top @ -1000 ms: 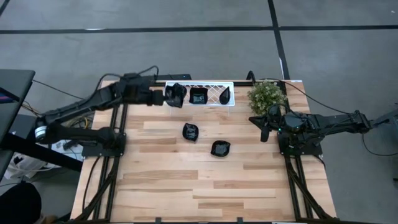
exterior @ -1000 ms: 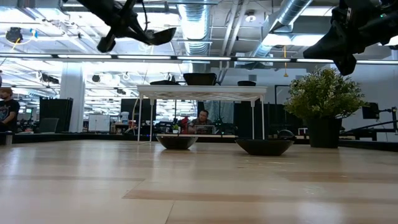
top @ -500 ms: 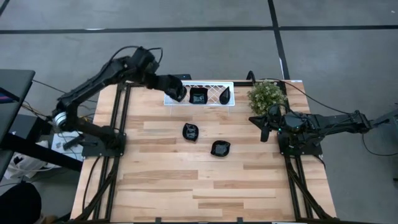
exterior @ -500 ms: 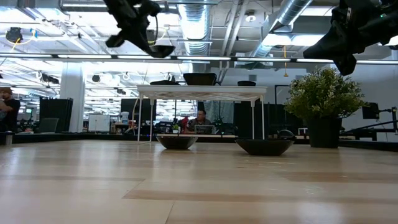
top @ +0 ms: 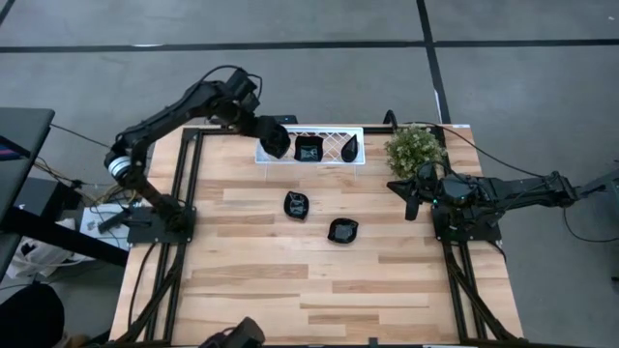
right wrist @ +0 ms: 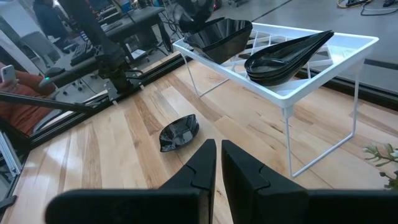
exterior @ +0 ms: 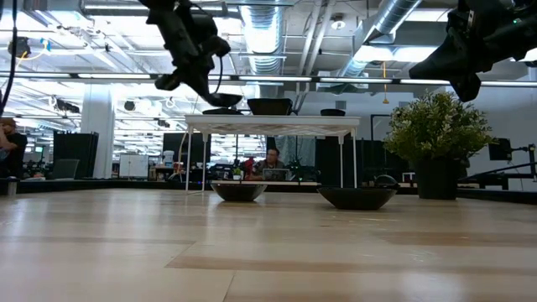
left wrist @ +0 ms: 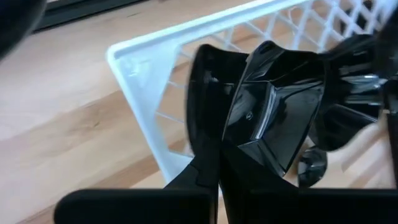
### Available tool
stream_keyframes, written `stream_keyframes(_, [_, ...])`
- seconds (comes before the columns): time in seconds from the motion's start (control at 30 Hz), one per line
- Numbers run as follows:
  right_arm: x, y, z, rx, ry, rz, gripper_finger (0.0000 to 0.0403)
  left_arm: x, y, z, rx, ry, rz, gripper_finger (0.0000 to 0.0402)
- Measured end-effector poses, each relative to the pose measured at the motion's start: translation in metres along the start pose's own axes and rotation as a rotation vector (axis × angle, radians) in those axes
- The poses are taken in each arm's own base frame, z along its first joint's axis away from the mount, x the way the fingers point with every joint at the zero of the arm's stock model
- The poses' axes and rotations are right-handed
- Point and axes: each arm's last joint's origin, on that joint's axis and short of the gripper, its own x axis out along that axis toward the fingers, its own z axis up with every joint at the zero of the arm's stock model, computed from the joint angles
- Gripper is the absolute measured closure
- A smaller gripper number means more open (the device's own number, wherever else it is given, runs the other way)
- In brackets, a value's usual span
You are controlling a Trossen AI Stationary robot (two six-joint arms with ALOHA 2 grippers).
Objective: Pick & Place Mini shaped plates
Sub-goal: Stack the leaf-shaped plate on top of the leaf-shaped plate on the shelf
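Left pincer (top: 274, 141): gripping a mini plate (left wrist: 273, 112) over the white tray's (top: 329, 130) 9 o'clock end.
Right pincer (top: 410, 205): hovering clenched, empty, at the surface's 3 o'clock edge.

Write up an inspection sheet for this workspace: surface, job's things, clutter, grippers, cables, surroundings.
Surface: wooden table, bare at the near end.
Job's things: two black plates on the table; more on the white lattice tray; another plate held over the tray's left end.
Clutter: green plant at the far right corner.
Grippers: left gripper shut on a plate above the white lattice tray; right gripper shut, empty, waiting beside the plant.
Cables: black leads run off the table's left side.
Surroundings: grey floor; a person sits in the room beyond.
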Motion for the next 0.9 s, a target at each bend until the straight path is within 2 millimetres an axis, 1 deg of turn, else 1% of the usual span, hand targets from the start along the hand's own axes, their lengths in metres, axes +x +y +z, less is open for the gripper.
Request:
stream_keyframes(0.07, [0.0, 0.0, 0.0, 0.0, 0.0, 0.0, 0.0381, 0.003, 0.003, 0.002, -0.009, 0.009, 0.007, 0.0399])
stream_keyframes(0.23, [0.0, 0.0, 0.0, 0.0, 0.001, 0.0, 0.0381, -0.001, 0.009, 0.004, -0.022, 0.005, -0.008, 0.0399])
stream_keyframes(0.33, [0.0, 0.0, 0.0, 0.0, 0.001, 0.0, 0.0381, -0.007, 0.01, 0.008, -0.023, 0.002, -0.055, 0.0399])
stream_keyframes(0.57, [0.0, 0.0, 0.0, 0.0, 0.001, 0.0, 0.0381, -0.022, 0.004, 0.016, 0.017, -0.048, -0.078, 0.0399])
stream_keyframes(0.8, [0.0, 0.0, 0.0, 0.0, 0.0, 0.0, 0.0381, -0.008, 0.005, 0.015, 0.03, 0.038, -0.045, 0.0399])
stream_keyframes(0.9, [0.0, 0.0, 0.0, 0.0, 0.001, 0.0, 0.0381, -0.008, 0.005, 0.015, 0.029, 0.038, -0.047, 0.0399])
